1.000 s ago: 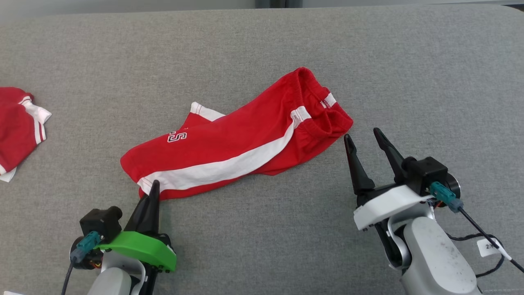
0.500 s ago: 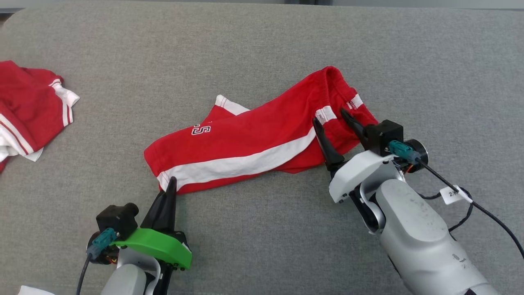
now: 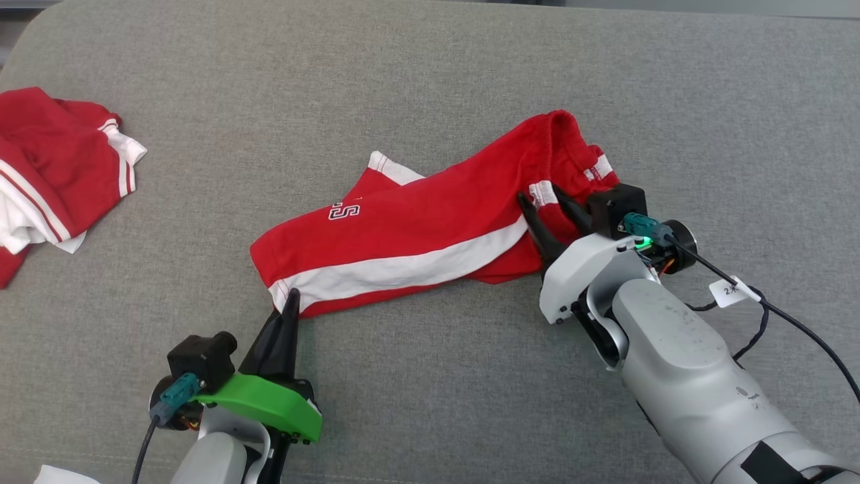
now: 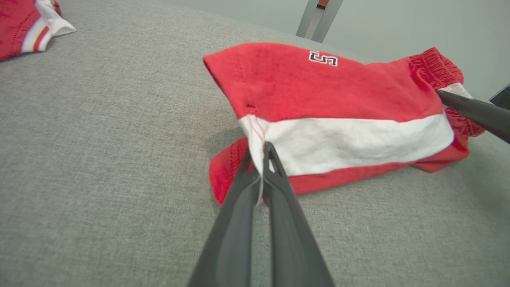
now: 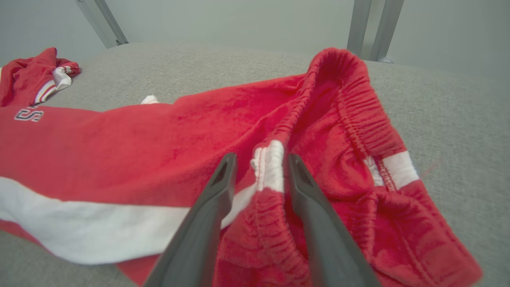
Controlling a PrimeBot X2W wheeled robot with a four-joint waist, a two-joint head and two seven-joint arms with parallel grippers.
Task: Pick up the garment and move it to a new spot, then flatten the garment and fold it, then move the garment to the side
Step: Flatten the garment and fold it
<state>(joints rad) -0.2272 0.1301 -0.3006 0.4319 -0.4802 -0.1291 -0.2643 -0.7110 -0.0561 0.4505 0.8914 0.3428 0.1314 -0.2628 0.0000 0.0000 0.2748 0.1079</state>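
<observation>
Left gripper (image 4: 263, 150) first: its two dark fingers are pressed together on the white hem corner of the red knit shorts with a broad white side stripe (image 3: 416, 232), and a sliver of white cloth shows between them. My right gripper (image 5: 262, 159) stands spread, one finger on each side of a raised fold of the gathered elastic waistband (image 5: 352, 99), just where the stripe ends in a white patch. I see a gap beside one finger, so I judge this end not yet clamped.

These shorts look light, soft and limp. Held at two ends, I expect them to sag in the middle and to drag on the cloth beneath rather than slide. The thick, ribbed waistband is the surest hold, and I should catch both layers of it. The thin hem could slip out if I pull hard.

They lie near the middle of the flat grey woven surface (image 3: 430, 81), slanting from the hem by my left gripper up to the waistband on my right. One leg lies over the other, a white-edged corner peeks out on the far side, and a small outlined letter S (image 3: 344, 212) sits near the hem. The waist opening gapes, crumpled.

Well apart, at my far left, a second red-and-white garment (image 3: 54, 154) lies bunched.
</observation>
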